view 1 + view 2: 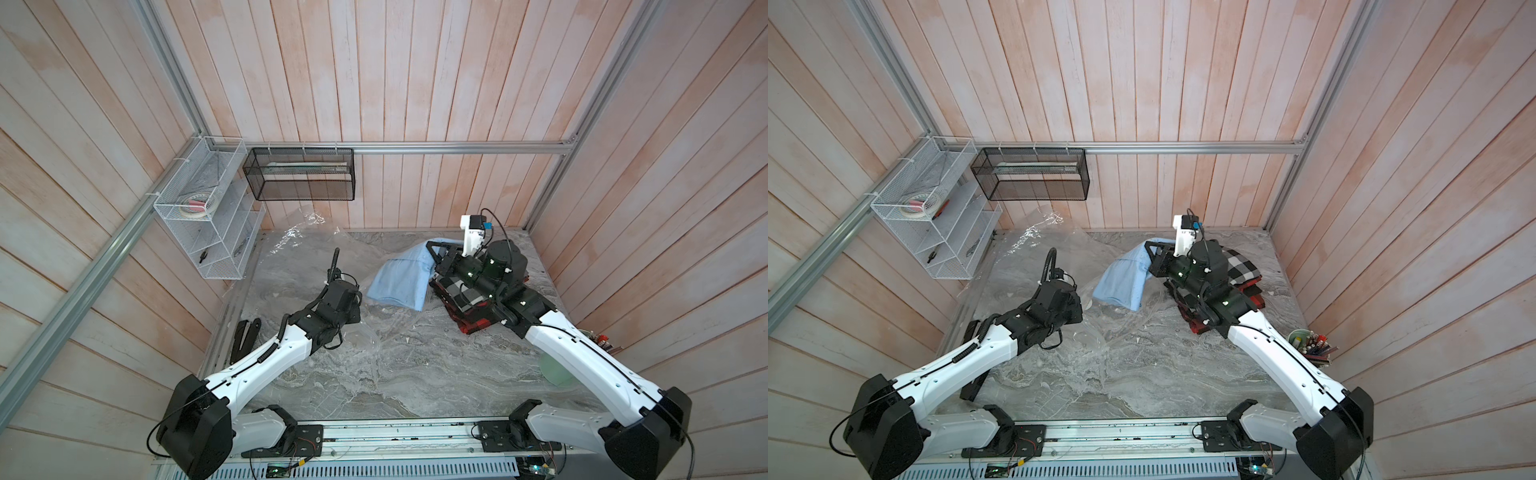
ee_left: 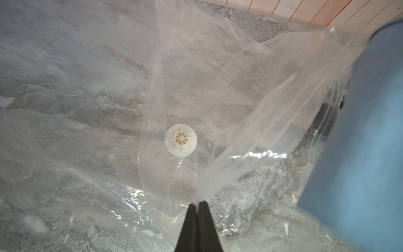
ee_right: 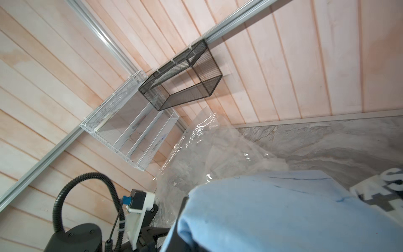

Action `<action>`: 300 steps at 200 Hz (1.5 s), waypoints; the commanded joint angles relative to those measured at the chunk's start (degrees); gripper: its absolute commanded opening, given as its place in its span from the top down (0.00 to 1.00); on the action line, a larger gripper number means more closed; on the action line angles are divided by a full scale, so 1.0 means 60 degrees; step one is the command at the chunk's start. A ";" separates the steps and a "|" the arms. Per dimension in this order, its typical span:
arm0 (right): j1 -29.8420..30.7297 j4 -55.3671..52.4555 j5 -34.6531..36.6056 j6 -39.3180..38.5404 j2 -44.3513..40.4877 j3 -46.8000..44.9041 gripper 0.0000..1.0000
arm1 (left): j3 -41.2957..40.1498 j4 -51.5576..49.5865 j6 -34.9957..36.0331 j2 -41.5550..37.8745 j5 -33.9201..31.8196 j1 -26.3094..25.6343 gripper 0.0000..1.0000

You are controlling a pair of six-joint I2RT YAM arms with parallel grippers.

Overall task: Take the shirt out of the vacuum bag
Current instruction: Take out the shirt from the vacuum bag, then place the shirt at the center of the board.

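Toward the back of the table (image 1: 415, 374), the right gripper (image 1: 434, 251) is clamped on the light blue shirt (image 1: 399, 282), which hangs against the vacuum bag (image 2: 239, 109). The left gripper (image 2: 198, 204) pinches the bag's film. If that pinch slips, the bag may drag along with the shirt's trailing hem.

Both top views overlook the whole table (image 1: 415, 374); close wrist views apparently share the vacuum bag (image 2: 239, 87) (image 3: 218, 148).
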 commanded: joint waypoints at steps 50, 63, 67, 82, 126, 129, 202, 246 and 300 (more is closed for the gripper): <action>-0.3436 0.0501 -0.2280 0.0496 0.0116 0.0870 1.00 | -0.0207 -0.0107 -0.0177 -0.0037 -0.0167 0.0055 1.00; -0.3820 0.0670 -0.2456 0.0538 0.0375 0.0937 1.00 | -0.0214 -0.0103 -0.0193 -0.0027 -0.0165 0.0054 1.00; -0.3917 0.0659 -0.2449 0.0511 0.0468 0.1000 1.00 | -0.0222 -0.0097 -0.0203 -0.0024 -0.0153 0.0052 1.00; -0.4203 0.0600 -0.2388 0.0343 0.0862 0.1237 1.00 | -0.0229 -0.0107 -0.0206 -0.0024 -0.0138 0.0054 1.00; -0.4906 0.1147 -0.2502 0.0491 0.1972 0.1610 1.00 | -0.0273 -0.0110 -0.0228 -0.0048 -0.0114 0.0053 1.00; -0.4927 0.1163 -0.2510 0.0480 0.2048 0.1636 1.00 | -0.0273 -0.0104 -0.0222 -0.0049 -0.0120 0.0052 1.00; -0.5091 0.1778 -0.2481 0.0580 0.3301 0.1764 1.00 | -0.0290 -0.0046 -0.0222 0.0011 -0.0073 0.0052 1.00; -0.5091 0.2336 -0.2114 0.0456 0.3362 0.0740 1.00 | -0.0317 -0.0018 -0.0250 0.0050 -0.0037 0.0053 1.00; -0.5149 0.3746 -0.1282 0.0749 0.2596 -0.2273 1.00 | -0.0324 -0.0010 -0.0214 0.0080 0.0038 0.0052 1.00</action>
